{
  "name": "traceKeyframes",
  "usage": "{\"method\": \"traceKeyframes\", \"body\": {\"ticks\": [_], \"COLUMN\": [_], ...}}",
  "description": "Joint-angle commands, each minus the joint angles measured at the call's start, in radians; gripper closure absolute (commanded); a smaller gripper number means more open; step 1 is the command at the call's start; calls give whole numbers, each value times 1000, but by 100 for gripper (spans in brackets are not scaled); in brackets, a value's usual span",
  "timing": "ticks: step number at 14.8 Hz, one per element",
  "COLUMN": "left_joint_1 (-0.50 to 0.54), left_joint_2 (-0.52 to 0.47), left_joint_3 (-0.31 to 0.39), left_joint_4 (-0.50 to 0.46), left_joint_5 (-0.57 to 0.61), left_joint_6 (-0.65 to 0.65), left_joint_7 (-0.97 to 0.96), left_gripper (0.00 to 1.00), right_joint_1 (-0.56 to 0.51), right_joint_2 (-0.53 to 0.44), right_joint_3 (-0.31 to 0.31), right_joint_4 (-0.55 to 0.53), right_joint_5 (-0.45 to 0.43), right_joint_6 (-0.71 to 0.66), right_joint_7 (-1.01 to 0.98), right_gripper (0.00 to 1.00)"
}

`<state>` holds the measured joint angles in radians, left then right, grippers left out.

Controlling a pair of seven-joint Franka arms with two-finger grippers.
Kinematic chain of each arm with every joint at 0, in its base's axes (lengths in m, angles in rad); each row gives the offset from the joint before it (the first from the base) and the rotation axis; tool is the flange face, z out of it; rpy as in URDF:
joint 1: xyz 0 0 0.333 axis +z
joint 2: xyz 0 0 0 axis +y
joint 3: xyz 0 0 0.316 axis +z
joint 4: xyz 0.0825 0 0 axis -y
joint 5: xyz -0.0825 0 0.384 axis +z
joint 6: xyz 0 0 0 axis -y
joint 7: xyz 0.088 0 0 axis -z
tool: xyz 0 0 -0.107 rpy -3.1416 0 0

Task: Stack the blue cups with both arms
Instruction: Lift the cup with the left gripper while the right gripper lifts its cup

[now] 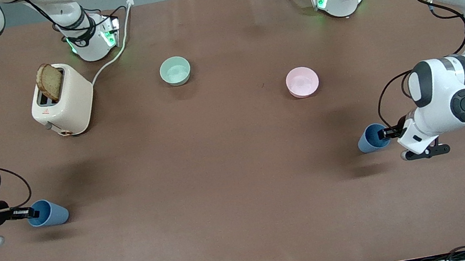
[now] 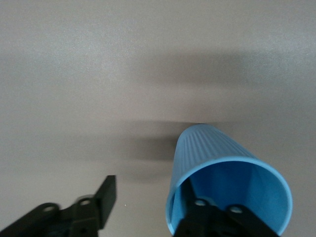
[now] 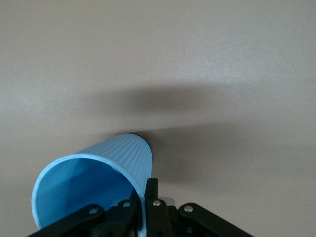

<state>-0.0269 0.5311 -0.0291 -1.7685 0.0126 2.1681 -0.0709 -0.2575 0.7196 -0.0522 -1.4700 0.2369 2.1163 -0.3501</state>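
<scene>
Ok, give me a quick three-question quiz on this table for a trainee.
1. Fill in: the open left gripper has one finger inside the ____ at its end of the table.
2. Which gripper is shut on its cup's wall? A) left gripper B) right gripper
3. True or false: a cup sits in the pink bowl.
Key: 1 blue cup; 2 B, pinching the other blue cup; 3 false.

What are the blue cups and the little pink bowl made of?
The blue cups look like plastic: one even blue, finely ribbed outside, smooth inside with a soft sheen and a thin rim. The pink bowl looks like smooth matte plastic too, though it might be ceramic.
</scene>
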Motion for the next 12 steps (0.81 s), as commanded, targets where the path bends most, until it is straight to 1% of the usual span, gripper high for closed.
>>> {"method": "traceKeyframes", "body": {"ticks": [1, 3, 4, 5, 7, 8, 10, 12], "left_joint_1": [-5, -1, 1, 1, -2, -8, -19, -45], "left_joint_2": [-5, -5, -3, -5, -8, -17, -51, -72], "left_joint_3": [-2, -2, -2, -2, -2, -3, -6, -34], "left_joint_4": [-6, -8, -6, -6, -5, 0, 12, 40], "left_joint_5": [12, 13, 13, 13, 13, 15, 16, 18], "left_joint_6": [13, 13, 13, 13, 10, 3, -2, -20], "left_joint_7": [-6, -6, -4, -4, 0, 11, 16, 29], "left_gripper": [69, 85, 91, 98, 99, 99, 99, 99], "right_joint_1": [-2, 0, 3, 6, 29, 46, 78, 110], "right_joint_2": [-23, -69, -100, -130, -192, -222, -310, -391], "right_joint_3": [8, 5, 3, 3, 5, 5, 5, 5], "right_joint_4": [13, 13, 14, 16, 11, 13, 11, 11], "right_joint_5": [15, 12, 4, -20, -88, -117, -191, -221], "right_joint_6": [-15, -48, -83, -96, -117, -156, -260, -388], "right_joint_7": [-18, -17, -16, -7, 32, 69, 127, 199], "right_gripper": [99, 99, 99, 99, 99, 99, 99, 100]}}
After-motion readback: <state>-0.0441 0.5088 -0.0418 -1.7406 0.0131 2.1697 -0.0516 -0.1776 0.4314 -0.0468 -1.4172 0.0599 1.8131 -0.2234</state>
